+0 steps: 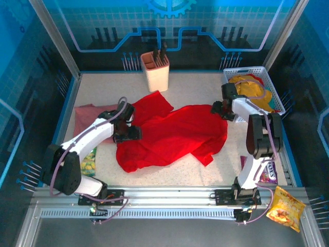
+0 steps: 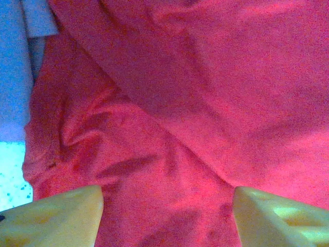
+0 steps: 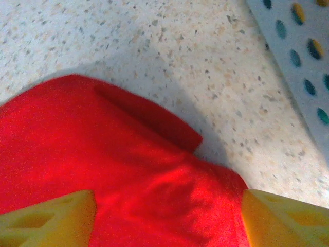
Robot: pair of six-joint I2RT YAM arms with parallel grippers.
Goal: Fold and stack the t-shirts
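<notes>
Looking down, I logged the red t-shirt [image 1: 175, 135] crumpled mid-table. Left gripper [image 2: 167, 221] sat spread wide over its left side; right gripper [image 3: 167, 221], likewise spread, over its right corner.

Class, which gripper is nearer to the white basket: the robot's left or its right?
Right. The right gripper sits beside the white basket, at the red t-shirt's edge. The left gripper is over the shirt's opposite side, well left of the basket.
</notes>
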